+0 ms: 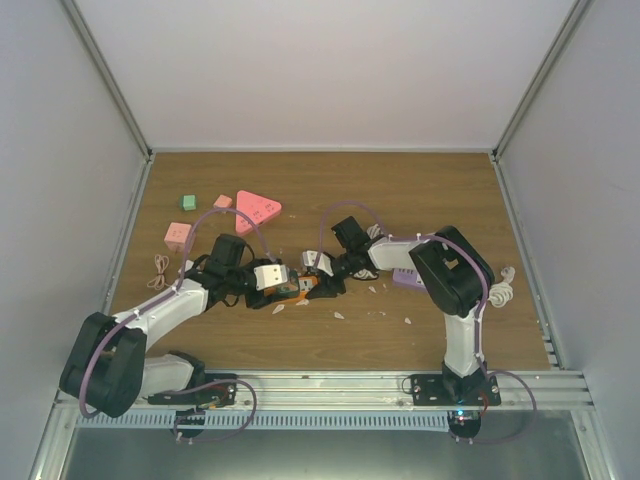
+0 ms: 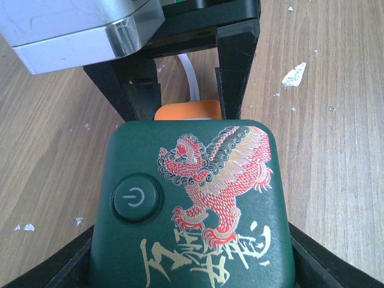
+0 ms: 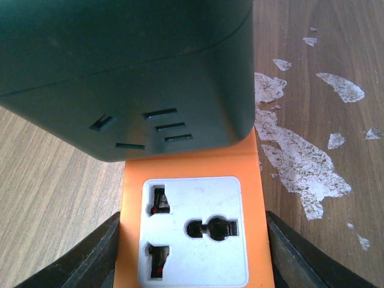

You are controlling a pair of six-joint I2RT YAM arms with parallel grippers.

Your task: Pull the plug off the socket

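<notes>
The plug [image 2: 192,204] is a dark green cube with a red dragon print and a power button. My left gripper [image 2: 192,273] is shut on its two sides. Its far end sits against the orange socket [image 2: 187,111]. In the right wrist view, the socket [image 3: 192,165] shows a white outlet face, with the plug [image 3: 120,60] seated on the part beyond it. My right gripper [image 3: 193,264] is shut on the socket's sides. From above, both grippers meet mid-table around the socket [image 1: 305,290]. Whether the pins are still in the socket is hidden.
A pink triangle [image 1: 257,209], pink blocks [image 1: 178,234] and a green block [image 1: 188,202] lie at the back left. A purple power strip [image 1: 408,278] with a white cord [image 1: 500,285] lies under the right arm. White flecks [image 3: 300,162] dot the wood.
</notes>
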